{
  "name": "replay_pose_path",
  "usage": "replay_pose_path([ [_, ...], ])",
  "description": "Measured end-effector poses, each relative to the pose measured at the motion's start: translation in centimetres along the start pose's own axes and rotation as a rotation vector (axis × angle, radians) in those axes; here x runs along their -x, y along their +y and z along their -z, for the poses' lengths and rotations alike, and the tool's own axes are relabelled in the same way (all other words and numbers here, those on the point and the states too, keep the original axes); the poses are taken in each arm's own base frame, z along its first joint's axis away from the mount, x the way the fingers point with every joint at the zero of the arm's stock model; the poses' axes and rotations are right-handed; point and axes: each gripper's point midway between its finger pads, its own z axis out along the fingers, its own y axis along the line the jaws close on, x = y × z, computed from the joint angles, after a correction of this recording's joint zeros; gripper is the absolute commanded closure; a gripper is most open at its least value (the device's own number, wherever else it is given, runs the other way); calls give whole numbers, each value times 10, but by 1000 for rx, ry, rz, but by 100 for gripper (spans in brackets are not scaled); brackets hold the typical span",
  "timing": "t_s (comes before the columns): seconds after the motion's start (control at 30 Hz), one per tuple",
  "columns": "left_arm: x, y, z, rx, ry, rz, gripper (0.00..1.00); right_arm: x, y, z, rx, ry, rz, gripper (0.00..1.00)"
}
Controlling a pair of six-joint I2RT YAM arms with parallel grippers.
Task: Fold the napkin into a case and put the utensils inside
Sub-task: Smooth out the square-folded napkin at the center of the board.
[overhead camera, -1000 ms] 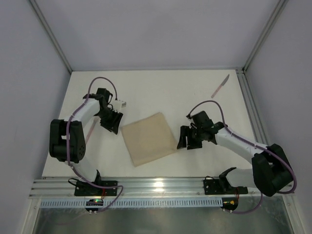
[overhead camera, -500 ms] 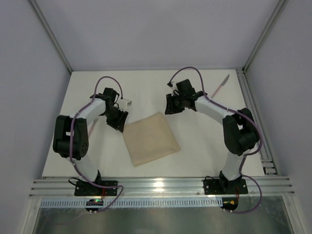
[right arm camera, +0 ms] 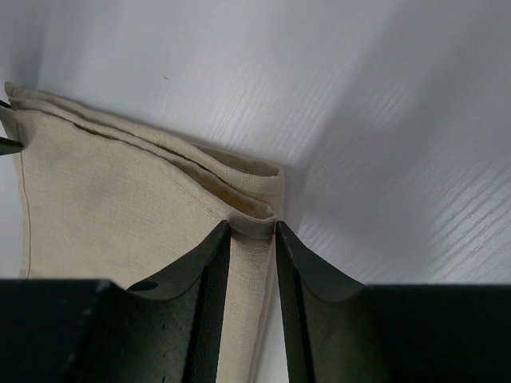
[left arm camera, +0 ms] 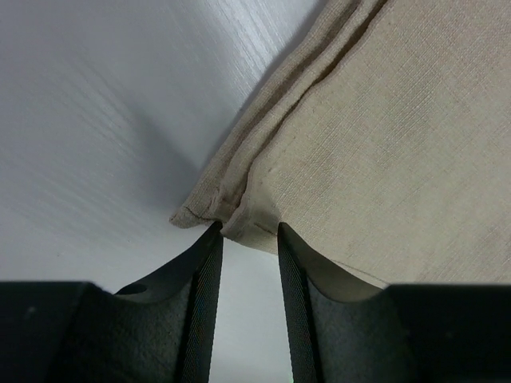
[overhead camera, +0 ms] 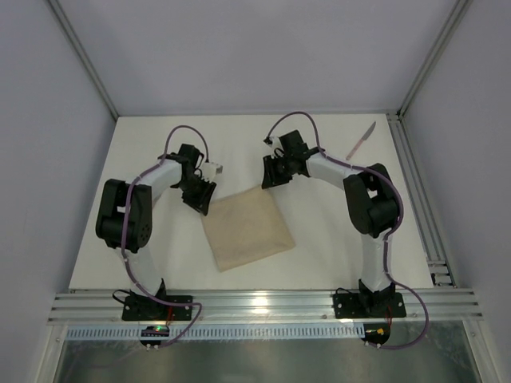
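The beige napkin (overhead camera: 246, 230) lies folded in several layers on the white table, tilted like a diamond. My left gripper (overhead camera: 204, 206) is at its far left corner. In the left wrist view its tips (left arm camera: 246, 230) stand narrowly apart with the corner of the top layer (left arm camera: 251, 223) between them. My right gripper (overhead camera: 267, 182) is at the far right corner, and its tips (right arm camera: 252, 227) are closing around the corner of the top layer. The knife (overhead camera: 361, 140), with a pinkish handle and a grey blade, lies at the far right. The silvery utensil is not visible.
The metal frame rail (overhead camera: 415, 183) runs along the table's right edge, close to the knife. The enclosure walls stand at the back and on both sides. A white tag (overhead camera: 211, 169) sits on the left wrist.
The right arm has swung from the napkin's near right side up to its far right corner. The left gripper has moved right onto the far left corner. The napkin has barely shifted.
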Motion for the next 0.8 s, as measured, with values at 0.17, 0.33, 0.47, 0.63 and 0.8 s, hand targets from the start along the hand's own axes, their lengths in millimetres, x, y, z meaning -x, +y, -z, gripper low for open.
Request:
replay_pose_path([
  [0.17,7,2,0,5,-27,-7,68,-7,-3,-9,12,23,-8,85],
  [0.33,11,2,-1,11,-38,-14,79,-11,-1,-12,29,35,-9,96],
  [0.47,13,2,-1,17,-40,-20,88,-11,0,-12,39,35,-4,96],
  [0.63,16,2,-2,30,-50,-28,100,-9,3,-9,53,28,13,96],
  [0.8,19,2,4,39,-64,-35,100,-5,12,-2,85,8,30,96],
])
